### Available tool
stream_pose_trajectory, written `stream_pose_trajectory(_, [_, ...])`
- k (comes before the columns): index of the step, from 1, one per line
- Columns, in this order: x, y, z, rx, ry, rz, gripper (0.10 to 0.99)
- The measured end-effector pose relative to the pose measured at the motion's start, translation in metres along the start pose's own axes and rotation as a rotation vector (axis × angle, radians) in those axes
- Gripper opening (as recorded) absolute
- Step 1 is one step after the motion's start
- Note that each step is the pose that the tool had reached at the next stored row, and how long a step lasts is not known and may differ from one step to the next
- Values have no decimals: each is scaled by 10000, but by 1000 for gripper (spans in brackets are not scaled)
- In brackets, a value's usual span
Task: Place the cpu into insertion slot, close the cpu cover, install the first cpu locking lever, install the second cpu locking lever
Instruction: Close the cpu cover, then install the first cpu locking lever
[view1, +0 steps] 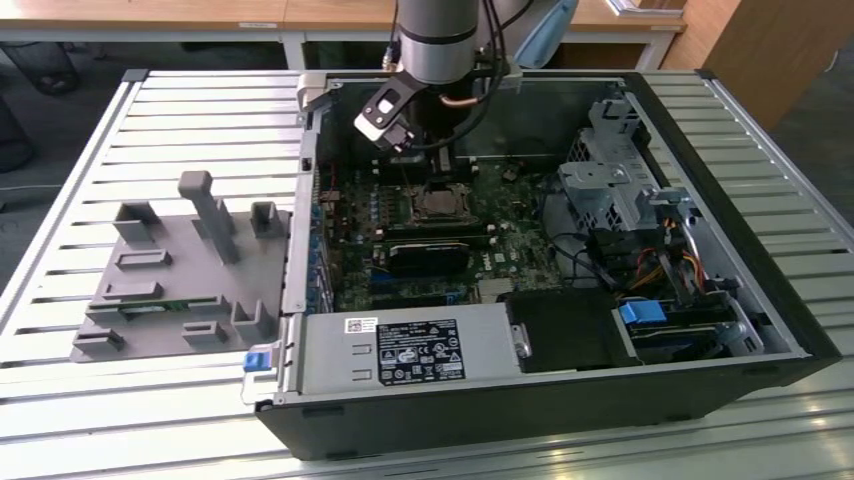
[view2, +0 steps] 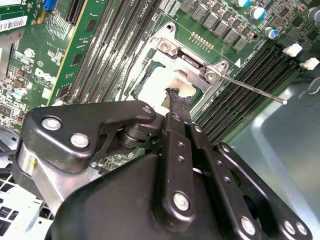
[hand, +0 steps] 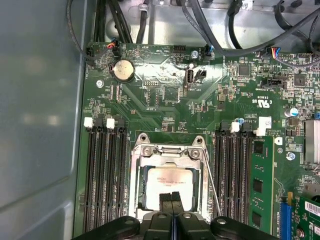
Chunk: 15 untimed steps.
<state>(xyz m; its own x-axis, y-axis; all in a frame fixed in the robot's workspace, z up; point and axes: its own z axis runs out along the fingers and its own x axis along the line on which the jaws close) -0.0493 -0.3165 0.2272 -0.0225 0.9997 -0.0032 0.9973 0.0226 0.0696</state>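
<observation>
**Fig.** The gripper (hand: 172, 200), its fingers pressed together and gripping nothing, is bearing down on the grey top of the cpu (hand: 167, 180). The chip is sitting in the socket directly beneath the fingertips. The cpu cover (hand: 136, 180) is lying flat, framing the chip around the fingertips. A thin locking lever (view2: 252, 89) is standing free just beside the gripper, apparently unlatched. Judged step: settling the cover. The push is best kept straight and light, never sliding across the chip.
</observation>
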Motion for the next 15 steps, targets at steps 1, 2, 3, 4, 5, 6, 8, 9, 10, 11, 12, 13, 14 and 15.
stream_pose_trajectory(1, [0,1,-1,4,0,-1,106])
stream_pose_trajectory(2, [0,1,-3,9,-1,0,106])
stream_pose_trajectory(3, [-1,1,-8,15,-3,0,106])
stream_pose_trajectory(4, [-1,2,-13,19,-3,0,106])
stream_pose_trajectory(5, [0,2,-19,18,0,0,106])
stream_pose_trajectory(6, [-1,3,-26,19,0,0,106])
stream_pose_trajectory(8, [-1,5,-51,20,1,-1,106])
stream_pose_trajectory(9, [-1,6,-70,20,9,0,106])
stream_pose_trajectory(10, [-1,8,-89,20,11,0,106])
stream_pose_trajectory(11, [0,9,-111,21,12,0,106])
stream_pose_trajectory(12, [-1,11,-135,22,10,1,106])
stream_pose_trajectory(13, [-1,12,-162,23,10,1,106])
stream_pose_trajectory(14, [-1,15,-195,23,12,1,106])
stream_pose_trajectory(15, [-1,17,-222,24,11,0,106])
